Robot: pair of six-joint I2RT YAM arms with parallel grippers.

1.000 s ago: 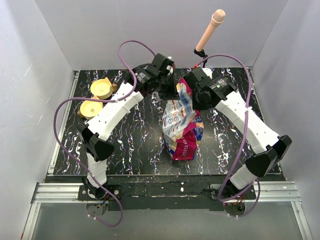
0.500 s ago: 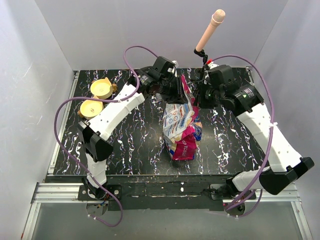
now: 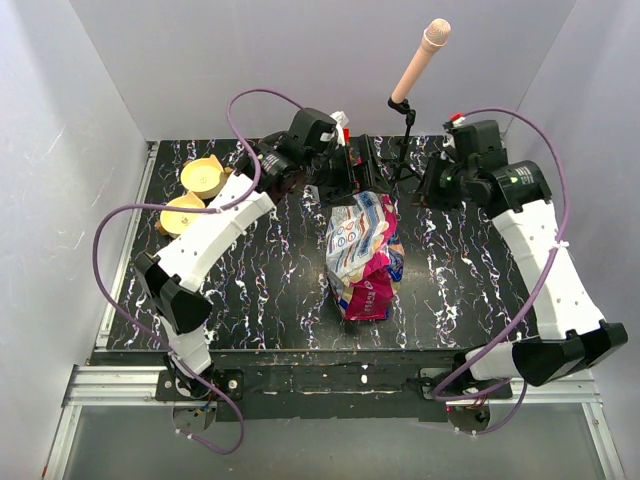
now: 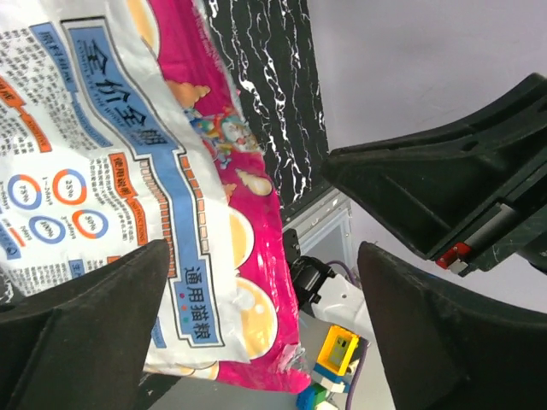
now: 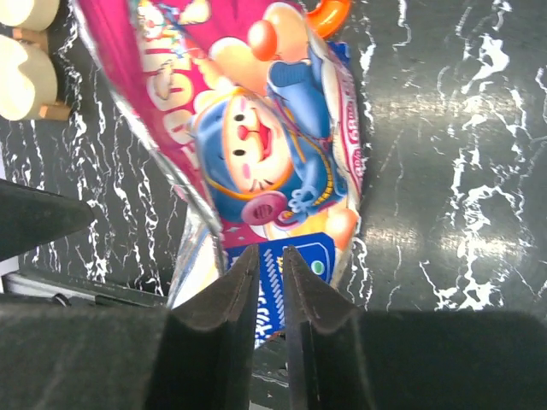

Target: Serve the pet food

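Released by both arms, the glossy white, blue and magenta foil pet-food bag (image 3: 362, 255) slumps on the black marbled table (image 3: 270, 290), the left gripper (image 4: 261, 265) now gaping empty, the right gripper (image 5: 267, 256) barely parted (also empty), so nothing looks served yet.

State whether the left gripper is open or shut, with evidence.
Open. The left gripper shows fingers wide apart in its wrist view, the pet food bag beyond them ungripped.

The bag (image 3: 362, 255) hides its contents; the right wrist view's edge cuts off the bowls (image 5: 24, 73).
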